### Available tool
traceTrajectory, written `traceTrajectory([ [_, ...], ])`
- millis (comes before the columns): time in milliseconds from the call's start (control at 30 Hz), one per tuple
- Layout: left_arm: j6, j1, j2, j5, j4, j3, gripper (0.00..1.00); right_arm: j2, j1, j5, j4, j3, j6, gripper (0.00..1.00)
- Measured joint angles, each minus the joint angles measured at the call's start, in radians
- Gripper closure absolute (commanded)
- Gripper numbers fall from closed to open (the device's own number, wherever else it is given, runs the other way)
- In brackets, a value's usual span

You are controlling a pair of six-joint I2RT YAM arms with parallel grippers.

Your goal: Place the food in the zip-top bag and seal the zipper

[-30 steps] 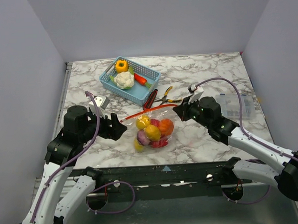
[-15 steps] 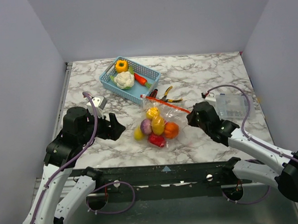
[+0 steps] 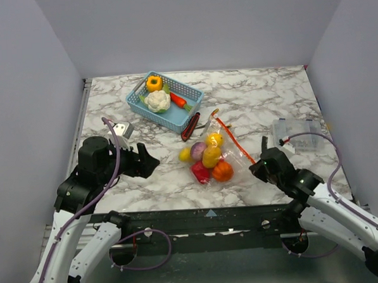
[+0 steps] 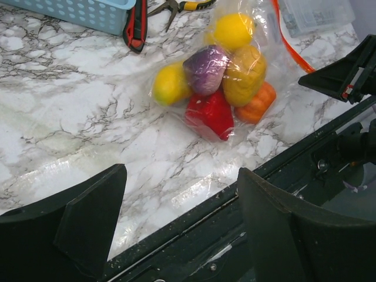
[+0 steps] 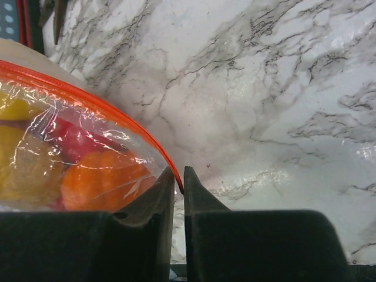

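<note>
Right wrist view: the zipper point(image 5: 88, 97) is seen caught at its end between the nearly closed fingers of the right gripper point(image 5: 179, 176), apparently gripped. From above, the zip-top bag point(image 3: 228, 149), filled with the food point(image 3: 210, 157), is found at ten o'clock of that gripper. The left gripper point(image 3: 153, 162) is spread wide, with the bag at its three o'clock, untouched.

On the marble table point(image 3: 256, 93), yellow-and-black-handled pliers point(image 3: 190, 125) lie just beside the blue basket point(image 3: 153, 117), a clear box point(image 3: 296, 133) well apart.
</note>
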Motion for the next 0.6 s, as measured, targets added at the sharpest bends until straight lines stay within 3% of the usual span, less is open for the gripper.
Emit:
traceTrajectory([
  [100, -0.018, 0.0, -0.02, 0.003, 0.0, 0.002, 0.19, -0.101, 0.0, -0.015, -0.027, -0.025, 0.012, 0.76],
  [200, -0.039, 0.0, -0.042, 0.005, 0.002, 0.015, 0.17, -0.2, 0.0, -0.023, -0.046, -0.029, 0.01, 0.64],
  [367, -0.084, 0.0, -0.084, 0.011, 0.02, 0.061, 0.13, -0.299, 0.0, -0.053, -0.043, -0.029, -0.017, 0.54],
  [500, -0.117, 0.0, -0.112, 0.011, 0.039, 0.096, 0.06, -0.303, 0.0, -0.074, -0.058, 0.013, -0.071, 0.36],
  [600, -0.142, 0.0, -0.147, 0.002, 0.061, 0.12, 0.02, -0.299, 0.0, -0.077, -0.064, 0.134, -0.152, 0.19],
])
